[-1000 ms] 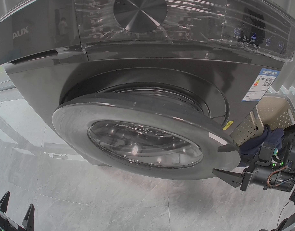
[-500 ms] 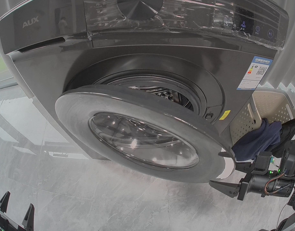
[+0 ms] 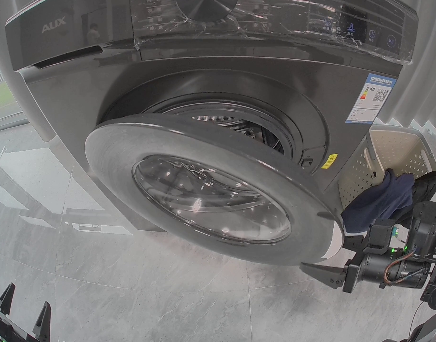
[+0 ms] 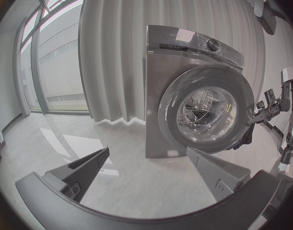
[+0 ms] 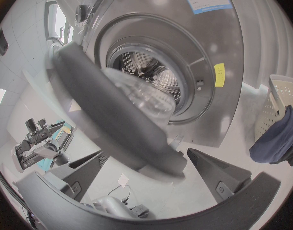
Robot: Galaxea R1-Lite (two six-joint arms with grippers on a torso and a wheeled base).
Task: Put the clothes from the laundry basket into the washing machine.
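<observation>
The grey washing machine (image 3: 218, 72) fills the head view with its round glass door (image 3: 208, 191) partly open, showing a slice of the steel drum (image 3: 237, 125). My right gripper (image 3: 335, 258) is open at the door's lower right rim. In the right wrist view the door's edge (image 5: 146, 144) lies between its spread fingers (image 5: 213, 166), and the drum (image 5: 146, 69) sits behind. A beige laundry basket (image 3: 407, 150) stands right of the machine with navy clothes (image 3: 381, 200) draped over its rim. My left gripper (image 3: 24, 305) is open low at the left, holding nothing.
A black garment (image 3: 429, 184) lies in the basket behind the navy one. Grey tiled floor (image 3: 156, 290) stretches in front of the machine. White curtains (image 4: 114, 55) and a tall window (image 4: 54, 48) are behind and beside the machine in the left wrist view.
The door has swung further open, uncovering more of the drum. My right gripper has moved left along with the door's rim. The head view has shifted a little; the left gripper is unmoved.
</observation>
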